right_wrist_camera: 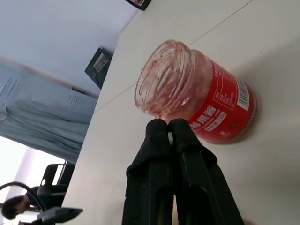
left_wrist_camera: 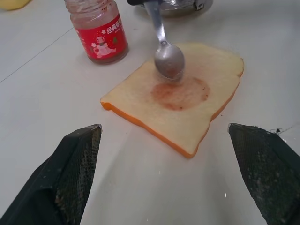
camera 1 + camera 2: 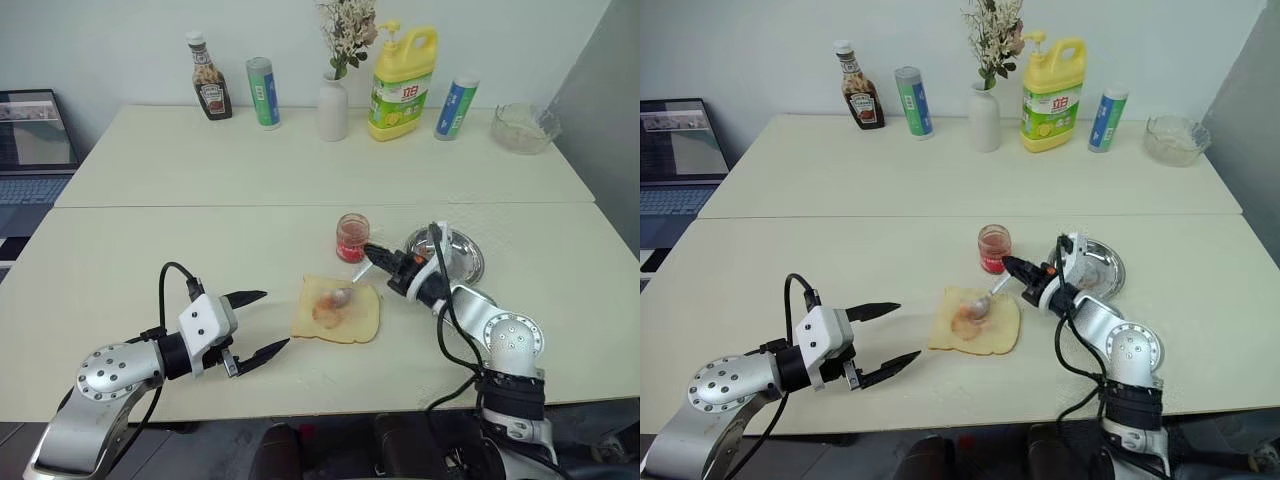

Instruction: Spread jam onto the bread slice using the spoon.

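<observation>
Fingers of my left claw (image 3: pixel 262 322) stood wide apart, empty, just left of the bread slice (image 3: pixel 337 310), ready to steady it. The spoon (image 2: pixel 165 49) rested bowl-down on the reddish smear; my right claw (image 3: pixel 375 254) pinched its handle beside the jam (image 3: pixel 352 238), handy for refills.

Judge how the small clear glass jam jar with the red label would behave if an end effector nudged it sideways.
The small clear glass jam jar with the red label stands upright, short and squat, so it would probably slide rather than tip. The smooth pale table likely gives little grip. It has no lid, so a hard knock might spill jam, and glass could chip.
</observation>
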Motion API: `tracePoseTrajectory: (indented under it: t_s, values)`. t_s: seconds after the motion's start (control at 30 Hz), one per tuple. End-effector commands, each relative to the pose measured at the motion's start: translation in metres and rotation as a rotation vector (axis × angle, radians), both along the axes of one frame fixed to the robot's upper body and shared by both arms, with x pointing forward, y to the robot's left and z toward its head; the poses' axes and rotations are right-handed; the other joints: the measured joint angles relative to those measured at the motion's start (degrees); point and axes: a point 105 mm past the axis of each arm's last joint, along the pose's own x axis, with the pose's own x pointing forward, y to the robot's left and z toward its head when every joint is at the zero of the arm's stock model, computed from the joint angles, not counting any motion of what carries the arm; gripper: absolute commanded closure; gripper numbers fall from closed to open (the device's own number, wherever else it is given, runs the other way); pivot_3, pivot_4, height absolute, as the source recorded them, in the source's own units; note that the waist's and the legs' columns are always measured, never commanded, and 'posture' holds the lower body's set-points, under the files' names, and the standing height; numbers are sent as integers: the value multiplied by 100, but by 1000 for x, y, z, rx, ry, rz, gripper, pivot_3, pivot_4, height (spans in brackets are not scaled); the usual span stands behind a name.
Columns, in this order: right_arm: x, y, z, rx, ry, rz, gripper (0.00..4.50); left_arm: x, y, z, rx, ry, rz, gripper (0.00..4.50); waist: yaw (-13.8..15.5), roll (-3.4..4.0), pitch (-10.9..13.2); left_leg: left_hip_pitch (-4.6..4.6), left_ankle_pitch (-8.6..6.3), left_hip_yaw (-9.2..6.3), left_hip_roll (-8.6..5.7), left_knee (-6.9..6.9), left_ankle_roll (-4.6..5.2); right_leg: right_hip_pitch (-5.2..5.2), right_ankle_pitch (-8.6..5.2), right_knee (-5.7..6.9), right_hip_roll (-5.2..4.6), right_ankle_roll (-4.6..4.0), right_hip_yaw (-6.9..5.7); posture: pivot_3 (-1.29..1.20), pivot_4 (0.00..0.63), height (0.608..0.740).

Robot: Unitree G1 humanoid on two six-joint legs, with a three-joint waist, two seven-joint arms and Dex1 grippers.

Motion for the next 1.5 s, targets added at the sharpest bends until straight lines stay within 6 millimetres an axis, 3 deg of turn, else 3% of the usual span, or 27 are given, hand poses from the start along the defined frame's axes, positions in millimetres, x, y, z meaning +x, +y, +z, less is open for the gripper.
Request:
tracePoseTrajectory:
  t_s: [0.03, 0.2, 0.3, 0.73, 0.87, 1.0, 1.27, 1.4, 1.5]
  values:
    - [10, 5, 0, -2, -8, -34, 4467, 0, -4, 12, 3, -49, -28, 0, 2, 0, 0, 0, 0, 0, -1, 0, 0, 0, 0, 0, -1, 0, 0, 0, 150, 740]
    - [4, 23, -4, -5, -1, 26, 4467, 0, -8, 14, 0, -54, -39, 0, -4, 1, 0, 1, 0, 0, 1, 0, 0, 0, 0, 2, 0, -1, 0, 0, 150, 740]
    - [-3, 22, -10, -27, 17, 53, 4467, -1, -10, 14, -3, -56, -48, 0, -6, 1, 0, 2, 0, 0, 2, -1, 0, 0, 0, 3, 1, -1, 0, 0, 150, 740]
    - [-26, -28, -24, -154, 46, 61, 4467, -1, -15, 13, -8, -58, -65, 0, 13, 0, -1, 3, 0, -2, -2, -3, 0, 4, -1, -2, -1, 1, 0, 0, 150, 740]
    - [-23, -37, -3, -121, -16, 40, 4467, -1, -14, 13, -2, -58, -64, 0, 20, 0, -1, 4, 0, 1, -4, -2, 0, 7, -4, -4, -3, 8, 2, 0, 150, 740]
    - [-14, -30, 14, -30, -24, 10, 4467, -2, -13, 13, -2, -55, -68, 0, 4, 0, -1, 6, 0, -1, -1, 0, 1, 9, -6, -2, -1, 11, 1, 0, 150, 740]
    - [-4, -1, -3, 8, 63, -3, 4467, -2, -16, 13, -4, -57, -84, 0, -6, 1, 0, 7, 0, 0, 1, -5, 0, 7, -3, -3, 2, 4, 2, 0, 150, 740]
    - [-13, 12, -3, 18, 69, 51, 4467, -2, -17, 12, -1, -56, -91, 0, -4, 1, 0, 6, 0, 1, -1, -4, 0, 7, -1, -3, -1, 2, 1, 0, 150, 740]
    - [-24, 10, -5, -7, 71, 93, 4467, -2, -17, 11, 0, -54, -94, 0, -4, 1, 0, 6, 0, -1, 0, -5, 1, 7, -2, -3, 0, 3, 0, 0, 150, 740]
